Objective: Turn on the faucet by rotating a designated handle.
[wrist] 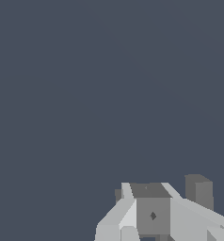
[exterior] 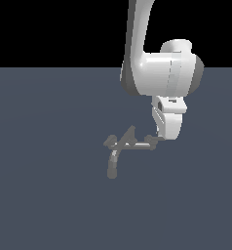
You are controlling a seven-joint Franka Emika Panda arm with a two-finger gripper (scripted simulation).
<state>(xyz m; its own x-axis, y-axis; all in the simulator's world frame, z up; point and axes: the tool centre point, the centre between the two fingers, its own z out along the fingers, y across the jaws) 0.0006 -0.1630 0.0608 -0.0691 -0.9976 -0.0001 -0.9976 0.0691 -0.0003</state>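
The small dull-grey faucet (exterior: 121,145) stands on the dark floor in the exterior view. Its thick curved spout (exterior: 112,164) hangs toward the camera and a slanted wedge lever (exterior: 128,133) rises behind the crossbar. The handle (exterior: 140,145), a thin straight rod, runs to the exterior view's right and ends in a small stub (exterior: 151,140). My white gripper (exterior: 159,138) reaches down with its tip against that stub. No gap shows between the fingers. In the wrist view only my gripper (wrist: 153,214) and a grey block (wrist: 198,192) beside it show; the faucet is not made out there.
The white arm (exterior: 157,68) comes down from above, to the exterior view's right of the faucet. A flat dark blue-grey floor (exterior: 49,195) spreads all around.
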